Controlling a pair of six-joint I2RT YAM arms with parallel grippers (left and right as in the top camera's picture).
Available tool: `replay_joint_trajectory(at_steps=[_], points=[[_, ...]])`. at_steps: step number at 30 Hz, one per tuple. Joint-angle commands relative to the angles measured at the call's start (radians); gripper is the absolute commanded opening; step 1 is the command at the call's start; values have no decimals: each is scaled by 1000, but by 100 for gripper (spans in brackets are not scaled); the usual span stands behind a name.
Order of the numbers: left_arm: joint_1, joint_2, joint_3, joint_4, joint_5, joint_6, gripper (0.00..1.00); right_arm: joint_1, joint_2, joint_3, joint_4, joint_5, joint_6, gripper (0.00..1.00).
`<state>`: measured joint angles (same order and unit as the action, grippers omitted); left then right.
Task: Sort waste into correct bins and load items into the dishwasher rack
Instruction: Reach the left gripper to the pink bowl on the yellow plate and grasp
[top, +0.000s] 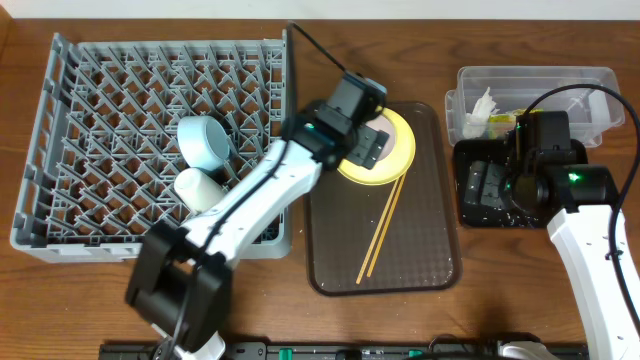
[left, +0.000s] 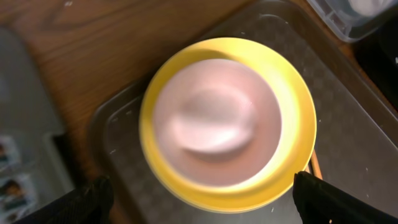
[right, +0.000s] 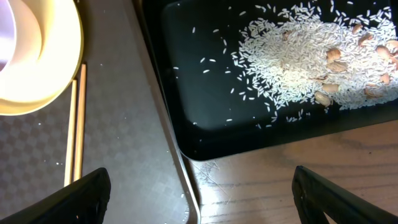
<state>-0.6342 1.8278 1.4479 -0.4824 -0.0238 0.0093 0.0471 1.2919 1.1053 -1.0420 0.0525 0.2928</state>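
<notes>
The yellow plate (top: 400, 150) lies on the brown tray, with the chopsticks (top: 382, 228) beside it. My left gripper (top: 366, 143) hovers over the plate, open and empty. In the left wrist view the plate (left: 298, 124) fills the frame between the spread fingers (left: 200, 183), the small cup on it pale and blurred. My right gripper (top: 490, 185) is open over the black tray (top: 470, 215). The right wrist view shows rice scraps (right: 298, 50) in the black tray (right: 186, 81), and the open fingers (right: 200, 177) above its near corner. A light-blue bowl (top: 205, 140) and a white bowl (top: 198, 187) sit in the grey rack (top: 100, 100). The small cup stands on the yellow plate.
The clear tub (top: 560, 80) at the back right holds the white tissue (top: 482, 108) and the wrapper (top: 505, 118). The brown tray (top: 420, 250) lies between the rack and the black tray, its edge close to the black tray (right: 177, 180). Chopsticks (right: 74, 124) and plate (right: 43, 68) show at left.
</notes>
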Motion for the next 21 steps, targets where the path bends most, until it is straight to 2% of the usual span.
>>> replay_joint_trajectory(at_steps=[1,13,16,19,21], points=[[-20,42,18,26,-18,29,93,-14,-11,19,-2,23,18,92],[-66,191,18,89,-18,28,91,-14,-11,19,-10,23,18,93],[-66,218,17,89,-18,28,87,-14,-11,19,-10,23,18,93],[-66,238,17,89,-18,28,75,-14,-11,19,-11,21,18,93],[-66,246,16,89,-18,28,63,-14,-11,19,-14,18,19,92]])
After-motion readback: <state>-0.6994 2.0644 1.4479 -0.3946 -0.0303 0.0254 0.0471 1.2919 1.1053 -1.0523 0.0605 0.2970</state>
